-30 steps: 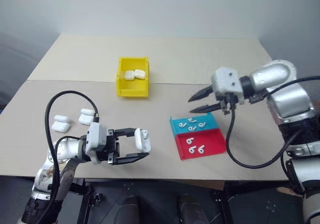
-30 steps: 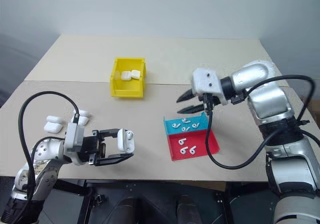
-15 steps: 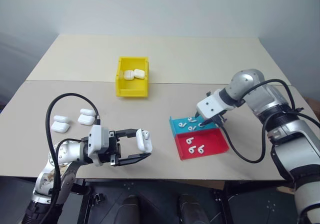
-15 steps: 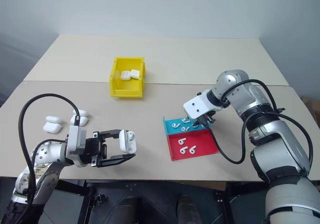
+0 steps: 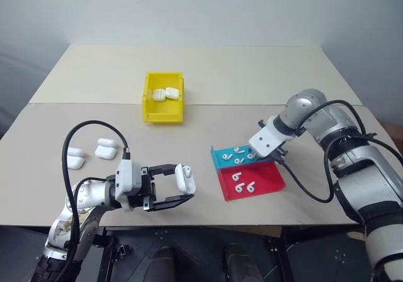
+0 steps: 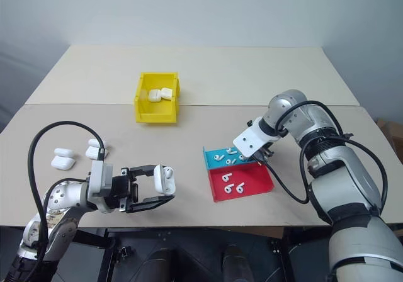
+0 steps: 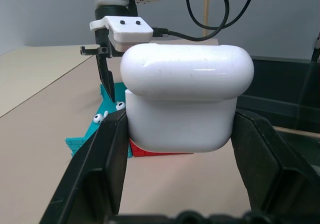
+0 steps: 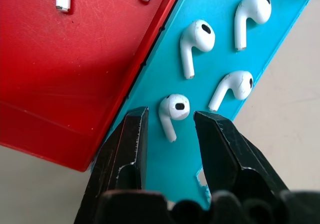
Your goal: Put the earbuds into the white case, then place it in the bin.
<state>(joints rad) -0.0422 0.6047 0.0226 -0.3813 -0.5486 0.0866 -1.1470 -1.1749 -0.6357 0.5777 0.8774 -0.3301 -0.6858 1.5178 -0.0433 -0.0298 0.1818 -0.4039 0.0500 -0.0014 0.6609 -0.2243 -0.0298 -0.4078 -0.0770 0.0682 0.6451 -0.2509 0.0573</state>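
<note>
Left gripper [image 5: 179, 187] is clamped on the glossy white rounded earbud case [image 5: 184, 178], held above the near surface [image 5: 252, 74] edge. Right gripper [image 8: 170, 126] points down into the shallow blue plastic tray [image 5: 220, 159], fingers apart either side of one small white stemmed earbud [image 8: 172, 111]. Yellow plastic bin [image 5: 151, 112] sits slightly left of centre.

Even, soft overhead light, faint shadows, sharp wrist close-ups.

Two pale beige tabletops [image 5: 252, 74] pushed together with a seam between them, set against a plain grey wall [image 5: 201, 8], evenly lit.
</note>
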